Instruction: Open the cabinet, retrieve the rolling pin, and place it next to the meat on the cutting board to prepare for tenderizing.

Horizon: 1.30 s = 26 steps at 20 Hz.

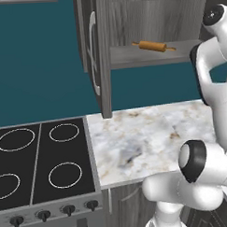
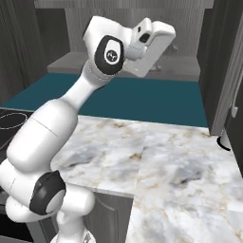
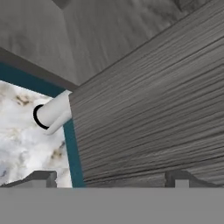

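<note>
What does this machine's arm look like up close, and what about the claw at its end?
The arm is made of glossy white, rounded segments joined by dark grey bands. One joint has a round dark cap with a small white mark. The claw has two small, dark, blocky fingertips. No cables show.

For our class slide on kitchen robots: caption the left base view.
Cabinet door open, rolling pin lying on its shelf above the marble counter.

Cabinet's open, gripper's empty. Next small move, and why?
Probably swing the gripper toward the rolling pin. The cabinet stands open with the pin lying on its bottom shelf, nothing around it. The gripper is open, holds nothing, and faces a cabinet door's wood grain, so it needs re-aiming first.
</note>
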### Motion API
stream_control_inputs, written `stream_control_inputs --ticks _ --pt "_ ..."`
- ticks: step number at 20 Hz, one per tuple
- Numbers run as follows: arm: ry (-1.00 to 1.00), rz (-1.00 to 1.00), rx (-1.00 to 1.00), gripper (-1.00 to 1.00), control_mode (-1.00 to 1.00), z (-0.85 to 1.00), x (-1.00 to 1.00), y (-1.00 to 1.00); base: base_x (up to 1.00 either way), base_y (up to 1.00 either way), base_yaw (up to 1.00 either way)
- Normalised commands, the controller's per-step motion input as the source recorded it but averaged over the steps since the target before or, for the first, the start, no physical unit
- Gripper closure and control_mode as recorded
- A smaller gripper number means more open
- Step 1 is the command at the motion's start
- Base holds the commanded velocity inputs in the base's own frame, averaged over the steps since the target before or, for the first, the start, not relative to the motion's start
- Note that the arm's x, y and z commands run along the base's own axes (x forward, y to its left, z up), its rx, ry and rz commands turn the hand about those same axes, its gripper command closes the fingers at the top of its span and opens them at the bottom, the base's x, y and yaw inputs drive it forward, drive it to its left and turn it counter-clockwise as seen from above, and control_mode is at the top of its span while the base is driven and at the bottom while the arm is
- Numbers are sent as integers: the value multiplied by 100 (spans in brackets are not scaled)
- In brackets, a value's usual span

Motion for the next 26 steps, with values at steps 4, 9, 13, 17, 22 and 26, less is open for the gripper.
stream_control_inputs --ticks 4,9,13,17,22,26 --pt "0 16 24 -100 -100 0 -12 57 0 0 0" --pt "0 16 24 -100 -100 0 -5 54 0 0 0" --pt "0 16 22 -100 -100 0 -8 47 0 0 0" --pt "0 18 20 -100 -100 0 -5 35 0 0 0" --pt "0 19 21 -100 -100 -4 0 30 0 0 0" --pt "0 19 22 -100 -100 -6 1 25 0 0 0"
